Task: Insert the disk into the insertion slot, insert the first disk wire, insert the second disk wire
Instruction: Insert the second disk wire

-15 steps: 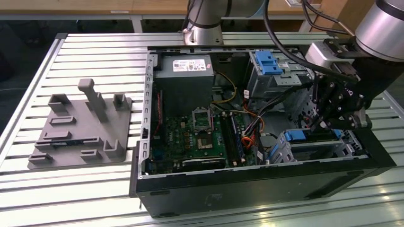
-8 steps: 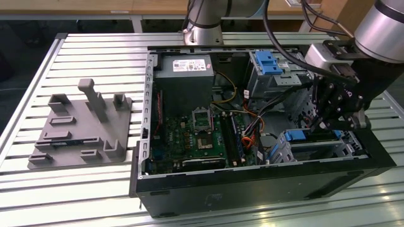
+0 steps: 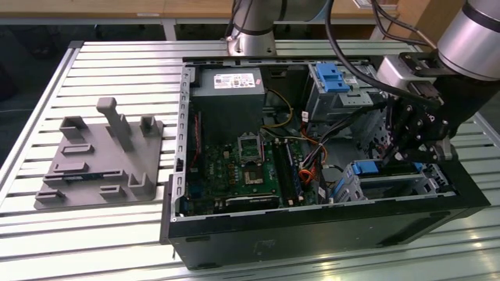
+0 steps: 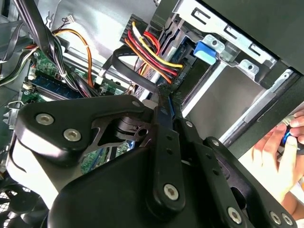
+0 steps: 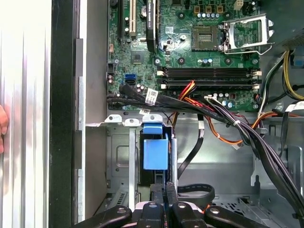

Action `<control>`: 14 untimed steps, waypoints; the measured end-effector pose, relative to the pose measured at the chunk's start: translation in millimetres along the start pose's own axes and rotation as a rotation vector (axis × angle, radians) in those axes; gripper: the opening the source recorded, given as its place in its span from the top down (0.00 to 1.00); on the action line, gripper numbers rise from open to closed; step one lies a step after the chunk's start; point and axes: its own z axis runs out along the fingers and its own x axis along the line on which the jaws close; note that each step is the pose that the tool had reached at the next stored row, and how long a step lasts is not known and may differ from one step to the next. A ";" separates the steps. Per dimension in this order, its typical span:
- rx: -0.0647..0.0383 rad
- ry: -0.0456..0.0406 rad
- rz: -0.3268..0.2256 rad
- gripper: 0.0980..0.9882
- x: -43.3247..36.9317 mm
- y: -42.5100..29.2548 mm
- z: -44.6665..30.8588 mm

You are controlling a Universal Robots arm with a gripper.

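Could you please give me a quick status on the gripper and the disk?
Gripper nearly shut, no disk in it, above insertion slot. Disk wires run close beside.

Light falls evenly from overhead in the exterior view, with glare along the slatted table [image 3: 109, 234] at its near edge. The computer case [image 3: 312, 225] interior reads dim. In the second wrist view my gripper [image 4: 164, 102] is dark, close and soft; a hand [image 4: 280, 156] is overexposed.
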 end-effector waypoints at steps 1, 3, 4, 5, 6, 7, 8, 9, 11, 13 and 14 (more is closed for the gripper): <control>0.000 -0.0001 0.000 0.95 0.3 0.0 0.5; 0.000 -0.0002 -0.002 0.95 0.9 -0.2 1.5; 0.000 0.0001 -0.003 0.95 1.2 -0.3 1.7; 0.000 0.0002 -0.004 0.95 1.4 -0.4 1.8; 0.000 0.0003 -0.006 0.93 1.4 -0.4 1.8; 0.000 0.0003 -0.007 0.87 1.5 -0.4 1.1; 0.000 0.0002 -0.008 0.87 1.6 -0.3 -1.5; 0.000 0.0001 -0.008 0.80 1.7 -0.2 -5.4; 0.000 0.0000 -0.009 0.73 1.9 -0.1 -14.1; 0.000 0.0002 -0.009 0.73 2.1 0.1 -23.2; 0.000 0.0002 -0.009 0.73 2.1 0.2 -27.6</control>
